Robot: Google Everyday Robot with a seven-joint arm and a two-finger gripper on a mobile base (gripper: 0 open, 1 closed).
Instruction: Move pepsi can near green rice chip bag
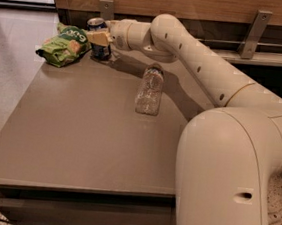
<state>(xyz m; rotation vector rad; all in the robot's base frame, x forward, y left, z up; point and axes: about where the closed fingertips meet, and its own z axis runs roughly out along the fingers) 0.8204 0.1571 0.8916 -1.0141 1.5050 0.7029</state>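
Note:
The pepsi can [100,50], dark blue with a silver top, stands upright at the table's far left, just right of the green rice chip bag [64,46]. The bag is lime green and wrinkled, and lies at the far-left corner. My gripper [99,37] reaches in from the right. Its pale fingers [100,37] are opening around the can's upper half. The can's base looks to be at or just above the tabletop, a small gap from the bag.
A clear plastic bottle [150,89] lies on its side mid-table, under my forearm. The grey table [78,138] backs onto a wooden wall panel with metal brackets [254,31]. My arm's large base [229,184] fills the right foreground.

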